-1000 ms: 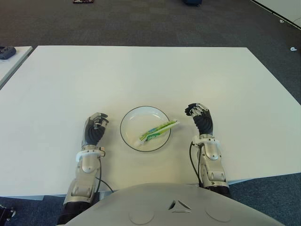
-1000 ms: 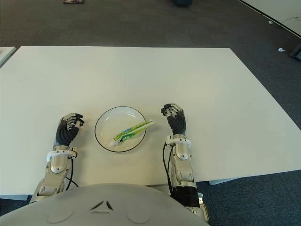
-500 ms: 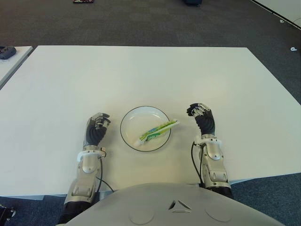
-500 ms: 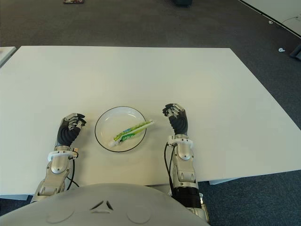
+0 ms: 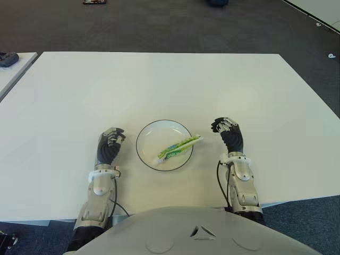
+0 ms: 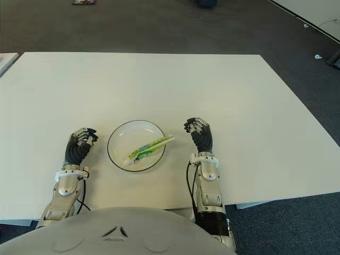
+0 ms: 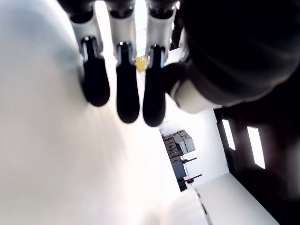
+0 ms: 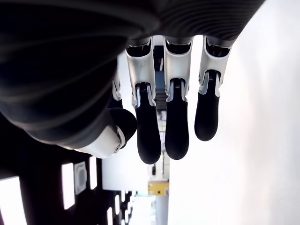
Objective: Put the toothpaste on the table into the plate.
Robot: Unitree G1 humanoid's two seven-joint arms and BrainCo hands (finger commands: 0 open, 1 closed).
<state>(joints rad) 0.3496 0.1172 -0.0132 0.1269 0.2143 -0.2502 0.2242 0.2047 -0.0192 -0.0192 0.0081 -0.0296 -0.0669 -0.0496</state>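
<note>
A green and white toothpaste tube [image 5: 179,147] lies slantwise in the round white plate [image 5: 151,133], its end reaching over the plate's right rim. My left hand [image 5: 110,142] shows on the white table [image 5: 159,85] just left of the plate, and my right hand [image 5: 228,133] just right of it. Neither hand touches the plate or the tube. In the left wrist view the left fingers [image 7: 123,89] hang relaxed with nothing in them. The right fingers [image 8: 176,126] do the same in the right wrist view.
The table stretches wide and bare behind the plate, with dark carpet [image 5: 159,26] beyond its far edge. A second table corner with a dark object [image 5: 7,58] shows at the far left.
My right hand has drifted slightly away from the plate toward the near edge. The toothpaste, the plate and the left hand have hardly moved.
</note>
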